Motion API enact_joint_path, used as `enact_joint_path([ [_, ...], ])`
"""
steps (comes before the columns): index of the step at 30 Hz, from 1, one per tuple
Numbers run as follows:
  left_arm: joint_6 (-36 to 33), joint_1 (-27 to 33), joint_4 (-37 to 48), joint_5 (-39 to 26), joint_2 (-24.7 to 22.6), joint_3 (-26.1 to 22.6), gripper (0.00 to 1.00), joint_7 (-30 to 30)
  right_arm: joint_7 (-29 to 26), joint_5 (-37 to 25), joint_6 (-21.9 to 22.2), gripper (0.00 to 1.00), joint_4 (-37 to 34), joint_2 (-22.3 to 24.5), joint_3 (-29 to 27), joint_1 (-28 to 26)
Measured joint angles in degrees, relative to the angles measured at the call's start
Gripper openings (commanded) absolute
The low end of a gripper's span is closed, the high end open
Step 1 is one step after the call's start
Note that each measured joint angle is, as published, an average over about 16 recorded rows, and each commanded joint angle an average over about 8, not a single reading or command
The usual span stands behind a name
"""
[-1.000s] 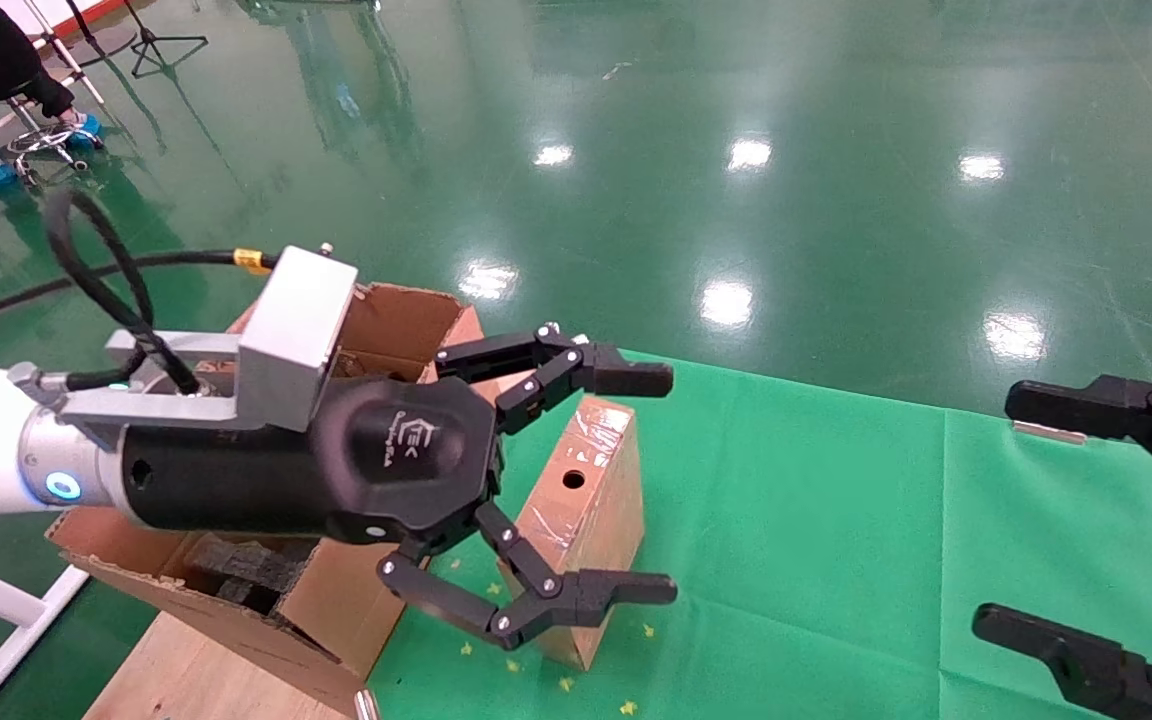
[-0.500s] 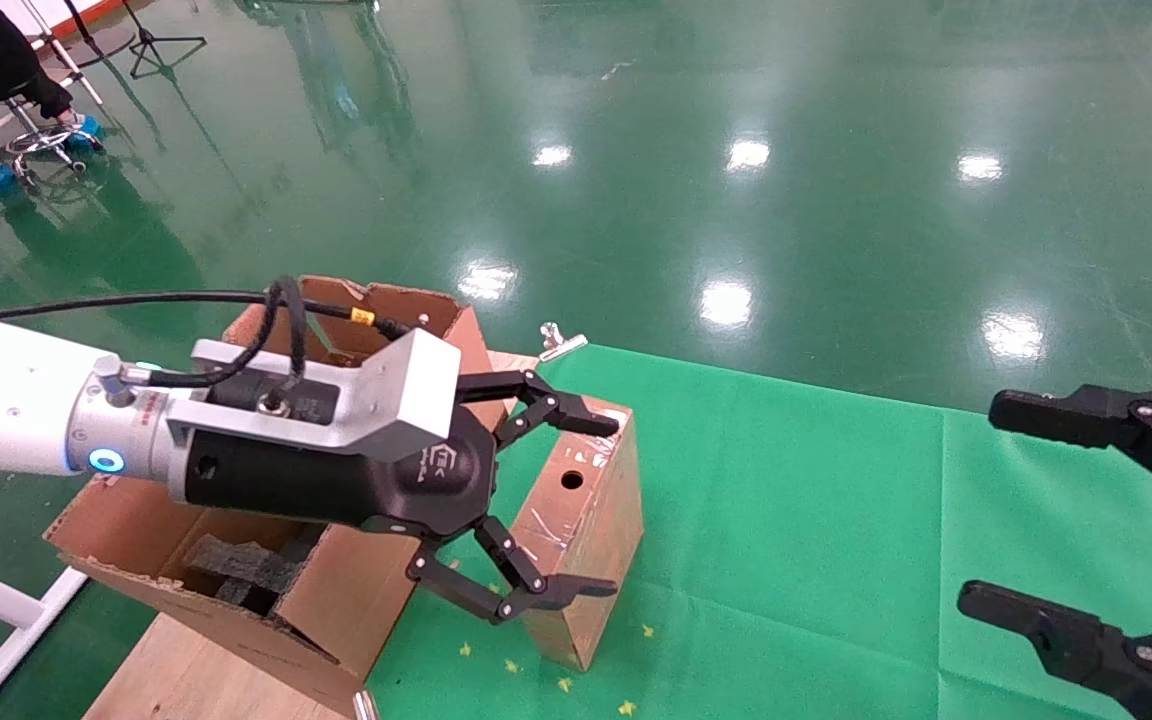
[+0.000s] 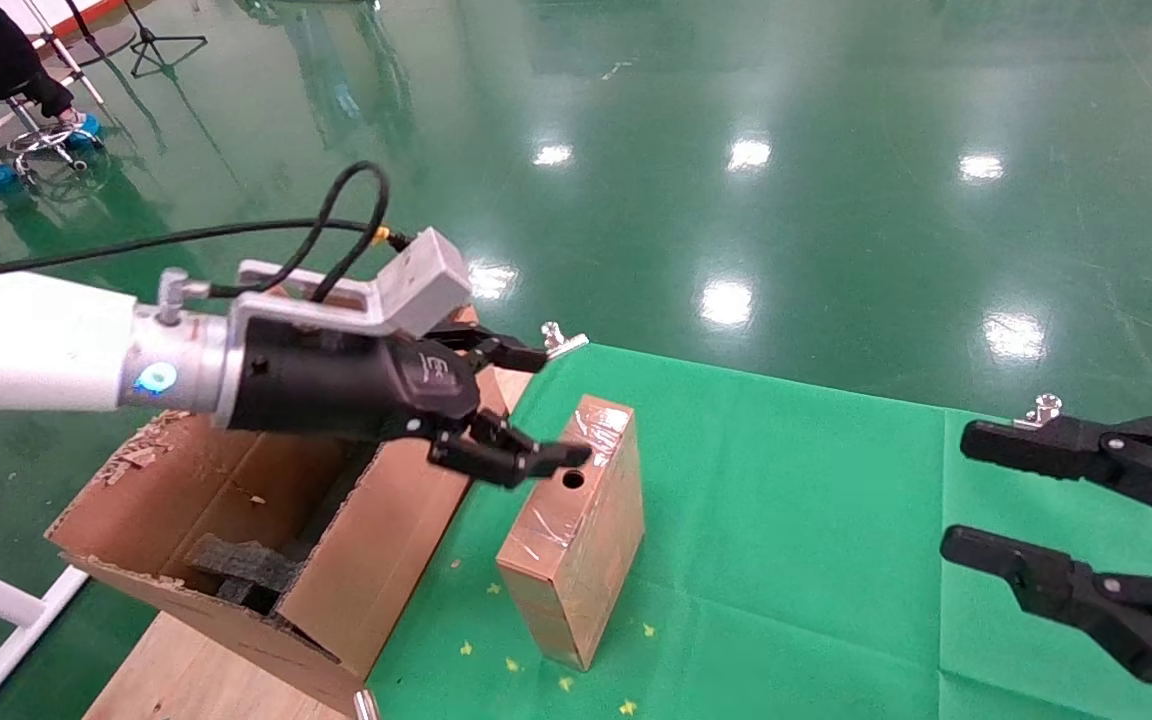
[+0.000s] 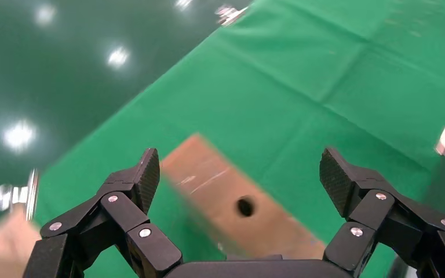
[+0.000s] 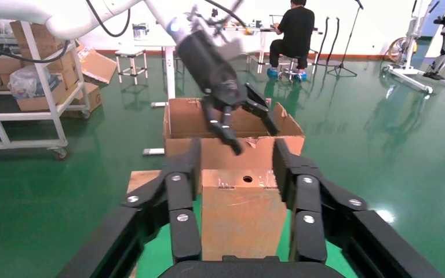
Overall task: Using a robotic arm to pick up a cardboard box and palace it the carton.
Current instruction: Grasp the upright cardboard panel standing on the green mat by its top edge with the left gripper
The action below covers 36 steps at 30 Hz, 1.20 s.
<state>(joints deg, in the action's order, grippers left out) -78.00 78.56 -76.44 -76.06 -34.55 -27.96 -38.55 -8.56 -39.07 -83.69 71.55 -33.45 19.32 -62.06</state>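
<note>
The cardboard box (image 3: 576,535), brown, taped, with a round hole in its top face, rests on the green cloth (image 3: 786,520) beside the carton (image 3: 356,570). The robotic arm on my left reaches over the carton. Its gripper (image 3: 554,406) is open and empty, and hovers just above the box's far end near the hole. In the left wrist view the box (image 4: 208,185) lies below, between the spread fingers of that gripper (image 4: 240,171). My right gripper (image 3: 961,492) is open and empty over the cloth at the right. Its own view (image 5: 236,153) faces the box (image 5: 242,217).
The carton stands open with black foam pieces (image 3: 236,565) inside, on a wooden board (image 3: 196,680) at the cloth's left edge. Metal clips (image 3: 561,340) hold the cloth's far edge. A seated person (image 5: 292,35) and shelving are far off on the glossy green floor.
My left gripper had its fingers spread around the box. It has risen, turned and drawn back toward the carton, still empty. The box has not moved. My right gripper has shifted slightly left.
</note>
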Motion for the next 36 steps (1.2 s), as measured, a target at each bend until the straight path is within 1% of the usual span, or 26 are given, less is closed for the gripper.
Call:
enact_joint_path([
  [4, 0.95, 3.18, -0.44, -5.33, -2.06, -2.40, 1.00, -9.47, 0.00, 0.00, 0.00, 0.00, 0.00, 0.00, 0.00, 0.00],
  [8, -0.08, 6.44, -0.95, -10.34, -4.70, -5.14, 1.00, -17.52, 0.00, 0.00, 0.00, 0.00, 0.00, 0.00, 0.00, 0.00],
  [13, -3.04, 10.25, -1.24, -16.11, -8.52, -8.74, 1.00, -25.07, 0.00, 0.00, 0.00, 0.00, 0.00, 0.00, 0.00, 0.00],
  [18, -5.99, 12.63, -1.31, -21.16, -11.95, -12.32, 1.00, -31.67, 0.00, 0.00, 0.00, 0.00, 0.00, 0.00, 0.01, 0.00],
  [25, -7.86, 13.65, -1.38, -26.00, -15.12, -15.97, 1.00, -37.38, 0.00, 0.01, 0.00, 0.00, 0.00, 0.00, 0.01, 0.00],
  [33, -8.01, 13.35, -1.44, -27.98, -15.98, -17.98, 1.00, -38.79, 0.01, 0.01, 0.00, 0.00, 0.00, 0.00, 0.01, 0.00],
  [34, -8.08, 13.39, -1.44, -28.20, -15.99, -18.21, 1.00, -38.70, 0.01, 0.01, 0.01, 0.02, 0.00, 0.00, 0.01, 0.00],
  [35, -8.15, 13.45, -1.44, -28.40, -15.99, -18.42, 1.00, -38.60, 0.01, 0.01, 0.01, 0.11, 0.00, 0.01, 0.01, 0.00],
  [36, -8.22, 13.51, -1.45, -28.57, -15.98, -18.59, 1.00, -38.49, 0.01, 0.01, 0.01, 0.23, 0.00, 0.01, 0.01, 0.00],
])
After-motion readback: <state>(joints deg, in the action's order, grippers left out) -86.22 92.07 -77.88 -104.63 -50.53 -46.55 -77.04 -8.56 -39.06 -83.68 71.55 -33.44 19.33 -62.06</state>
